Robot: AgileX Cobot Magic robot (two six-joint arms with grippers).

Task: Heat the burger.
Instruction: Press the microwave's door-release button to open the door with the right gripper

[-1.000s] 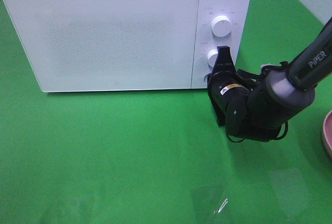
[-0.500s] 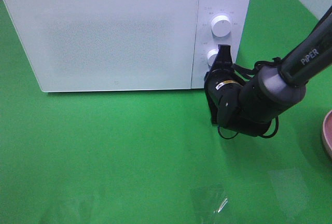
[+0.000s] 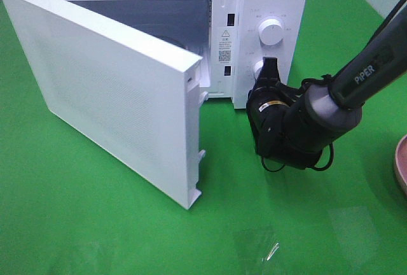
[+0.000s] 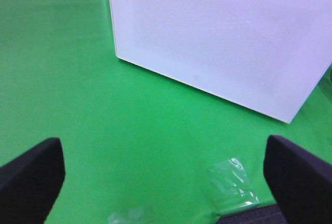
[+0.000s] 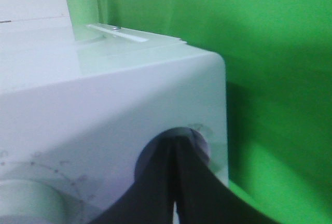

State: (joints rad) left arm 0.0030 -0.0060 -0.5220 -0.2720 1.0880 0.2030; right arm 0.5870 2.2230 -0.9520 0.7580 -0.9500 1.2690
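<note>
The burger is out of view in every frame. The white microwave (image 3: 270, 7) stands at the back, its door (image 3: 121, 97) swung wide open towards the front left, showing a dark cavity. My right gripper (image 3: 269, 66) is shut, its tips against the round button (image 3: 259, 68) below the upper knob (image 3: 271, 31). In the right wrist view the shut gripper (image 5: 174, 182) meets that button (image 5: 199, 138). My left gripper (image 4: 166, 175) is open and empty, high over the green cloth in front of the door (image 4: 218, 42).
A pink plate (image 3: 401, 163) shows at the right edge. Clear plastic scraps (image 3: 261, 246) lie on the green cloth near the front; they also show in the left wrist view (image 4: 233, 180). The open door takes up the middle left of the table.
The microwave door, closed before, has sprung open to the front left. My right gripper has pushed slightly further in against the button.
</note>
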